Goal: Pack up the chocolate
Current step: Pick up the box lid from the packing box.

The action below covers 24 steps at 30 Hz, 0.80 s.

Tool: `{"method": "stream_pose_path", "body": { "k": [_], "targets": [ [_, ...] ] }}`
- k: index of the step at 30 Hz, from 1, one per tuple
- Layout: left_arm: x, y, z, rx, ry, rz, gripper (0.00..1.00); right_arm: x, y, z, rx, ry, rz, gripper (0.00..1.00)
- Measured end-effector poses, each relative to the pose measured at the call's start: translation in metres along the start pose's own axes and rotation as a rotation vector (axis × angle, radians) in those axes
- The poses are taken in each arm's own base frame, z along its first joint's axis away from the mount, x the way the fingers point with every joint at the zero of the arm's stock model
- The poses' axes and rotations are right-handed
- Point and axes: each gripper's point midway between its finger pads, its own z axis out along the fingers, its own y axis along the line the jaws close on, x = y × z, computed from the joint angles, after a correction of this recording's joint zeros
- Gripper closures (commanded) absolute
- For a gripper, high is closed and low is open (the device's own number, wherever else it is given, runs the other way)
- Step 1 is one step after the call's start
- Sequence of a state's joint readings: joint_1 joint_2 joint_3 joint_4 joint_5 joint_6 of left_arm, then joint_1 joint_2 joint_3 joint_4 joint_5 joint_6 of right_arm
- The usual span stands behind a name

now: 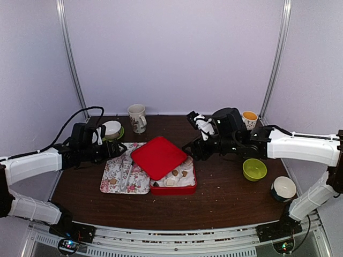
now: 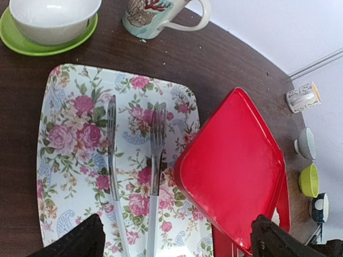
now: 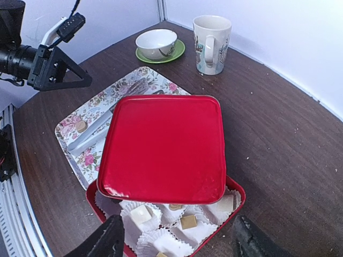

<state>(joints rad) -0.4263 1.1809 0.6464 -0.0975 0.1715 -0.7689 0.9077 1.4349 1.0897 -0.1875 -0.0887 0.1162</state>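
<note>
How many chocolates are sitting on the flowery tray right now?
1. One tan chocolate lies near the front-left corner of the flowery tray, left of the metal tongs. The red lid overlaps the tray's right edge, so another may be hidden.

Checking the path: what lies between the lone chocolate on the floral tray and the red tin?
The metal tongs, lying on the floral tray; the top view shows it.

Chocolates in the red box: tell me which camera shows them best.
Right wrist. The chocolates sit close up in paper cups, uncovered beside the red lid. The top view shows them as small specks; the left wrist view shows only the lid, no chocolates.
</note>
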Motion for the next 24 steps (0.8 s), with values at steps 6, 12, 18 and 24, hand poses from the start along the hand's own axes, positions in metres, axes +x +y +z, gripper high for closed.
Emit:
{"method": "stream_pose_path", "body": {
  "k": [6,12,18,24],
  "targets": [
    [0.007,-0.002,0.005,0.052,0.000,-0.069,0.07,-0.012,0.003,0.002,-0.008,-0.076,-0.103,0.26],
    [0.010,-0.003,0.015,0.094,-0.007,-0.152,0.12,-0.012,0.011,0.004,-0.047,-0.073,-0.205,0.28],
    [0.025,0.001,0.037,0.139,0.022,-0.272,0.17,-0.013,0.019,0.010,-0.086,-0.068,-0.234,0.30],
    [0.031,-0.002,0.058,0.184,0.045,-0.343,0.32,-0.014,0.021,0.013,-0.094,-0.066,-0.246,0.33]
  ]
}}
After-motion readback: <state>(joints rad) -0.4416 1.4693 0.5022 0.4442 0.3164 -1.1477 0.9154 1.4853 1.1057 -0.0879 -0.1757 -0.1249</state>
